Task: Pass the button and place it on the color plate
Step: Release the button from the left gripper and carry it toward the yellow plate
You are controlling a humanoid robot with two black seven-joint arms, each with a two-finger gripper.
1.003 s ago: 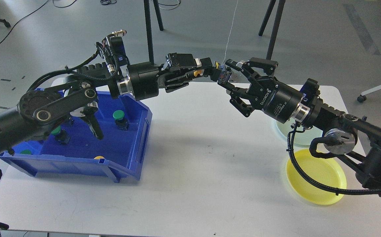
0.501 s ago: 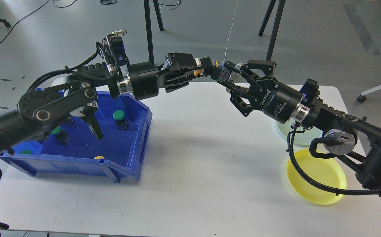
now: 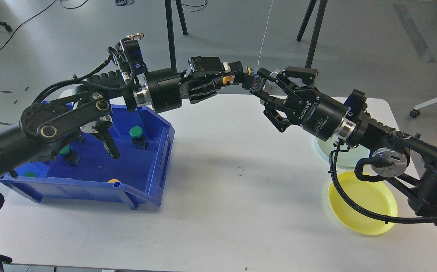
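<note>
The left gripper [image 3: 237,77] hangs above the far edge of the table [image 3: 233,196], its fingers open around a button [image 3: 226,79] whose yellow cap shows between them. The button's dark body [image 3: 254,81] sticks out past the fingertips toward the right. The right gripper [image 3: 266,87] meets it there: its fingers are closed on the dark body, one above and one below. So the button sits in the air between the two grippers, held by the right one, well above the table.

Outward to the left, the left arm runs back over a blue bin [image 3: 154,166] that rests on the table's left side. Inside the bin stand green buttons: one [image 3: 136,133] near the right wall, one [image 3: 64,151] partly behind the arm and one [image 3: 30,174] near the front-left corner. A yellow cap [image 3: 113,181] peeks over the front wall.

Outward to the right, the right arm comes in across the table's right side. Under it lies a pale green plate [image 3: 330,151], partly hidden by the wrist. Just in front of that one lies a yellow plate [image 3: 369,200], with a black cable [image 3: 339,192] looping over its left rim. The two plates are close together, near the table's right edge, well apart from the bin.
</note>
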